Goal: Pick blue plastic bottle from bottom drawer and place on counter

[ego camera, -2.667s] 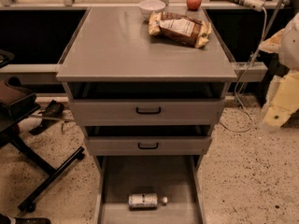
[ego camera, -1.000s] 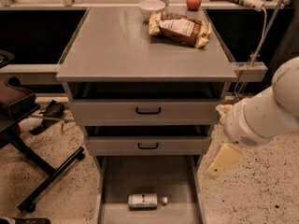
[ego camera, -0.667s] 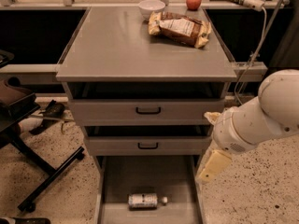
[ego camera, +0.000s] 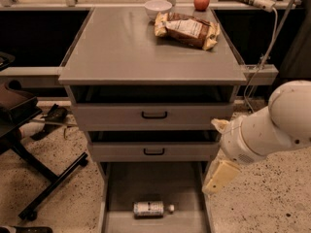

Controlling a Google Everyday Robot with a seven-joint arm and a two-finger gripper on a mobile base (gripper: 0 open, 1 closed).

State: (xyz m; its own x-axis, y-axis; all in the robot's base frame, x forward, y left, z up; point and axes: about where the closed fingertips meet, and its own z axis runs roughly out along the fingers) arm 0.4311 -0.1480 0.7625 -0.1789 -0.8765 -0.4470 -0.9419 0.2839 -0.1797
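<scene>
One blue plastic bottle (ego camera: 151,208) is lying crosswise on the bottom drawer (ego camera: 146,184), on flat grey metal, white cap pointing right; the gripper (ego camera: 219,176) is being held near its right edge. Its state cannot be told.

The blue plastic bottle (ego camera: 150,208) lies on its side, white cap pointing right, toward the front edge of the bottom drawer (ego camera: 146,183), midway between its side walls. The drawer is pulled open, its flat grey floor showing. Up top, the counter (ego camera: 126,47) is wide and grey. The gripper (ego camera: 221,176) hangs at the drawer's right edge, apart from the bottle.
</scene>
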